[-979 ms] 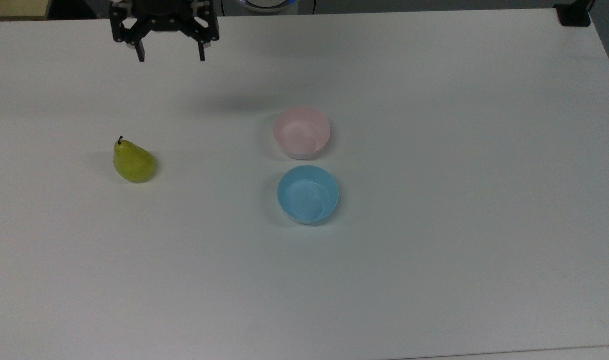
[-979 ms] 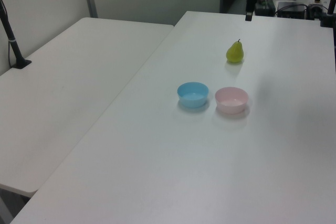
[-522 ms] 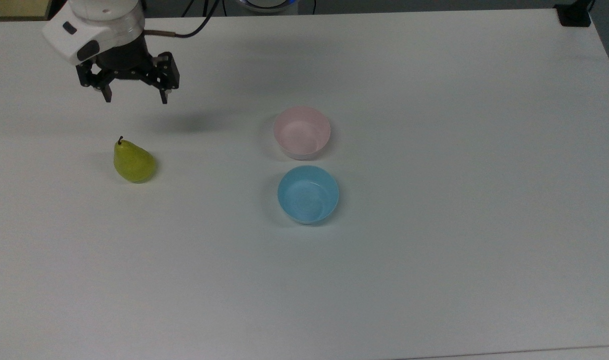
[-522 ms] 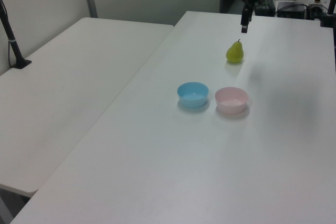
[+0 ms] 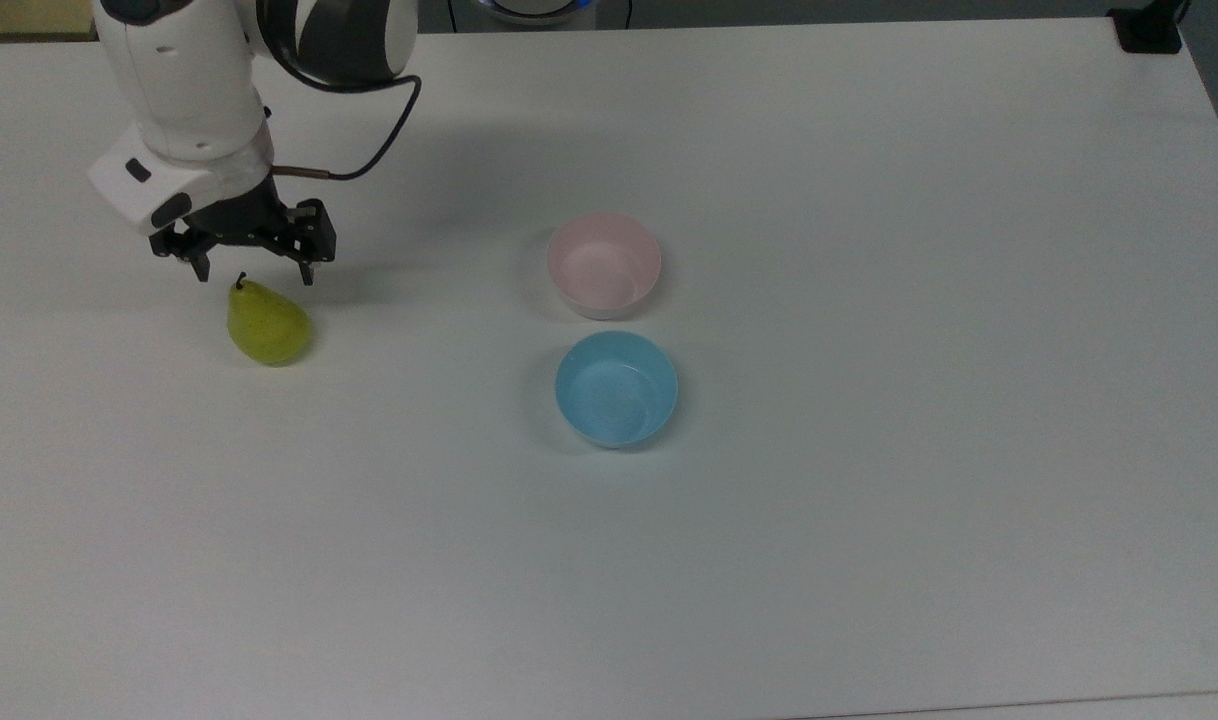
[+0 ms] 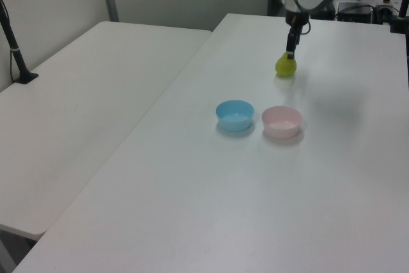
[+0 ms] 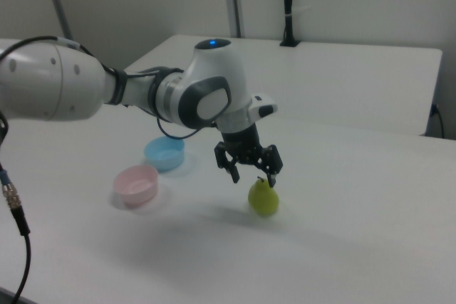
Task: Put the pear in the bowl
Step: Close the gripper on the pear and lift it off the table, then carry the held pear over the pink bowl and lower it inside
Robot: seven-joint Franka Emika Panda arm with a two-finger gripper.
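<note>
Reach step: I am hovering my gripper (image 5: 253, 273) with fingers spread wide, the pear (image 5: 267, 324) standing on the table (image 5: 869, 550) just below my fingertips. Next I'm judging a straight descent around it; the pink bowl (image 5: 604, 264) is sitting well apart.

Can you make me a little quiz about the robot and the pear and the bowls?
1. True or false: the pear already lies inside the pink bowl.
2. In the top view, which bowl sits nearer the bottom edge: A) the pink bowl, B) the blue bowl?
3. Fill in: the end effector hangs open just above the ____.

Key:
1. False; the pear rests on the white table, apart from both bowls.
2. B.
3. Pear; the end effector has not closed on it.
</note>
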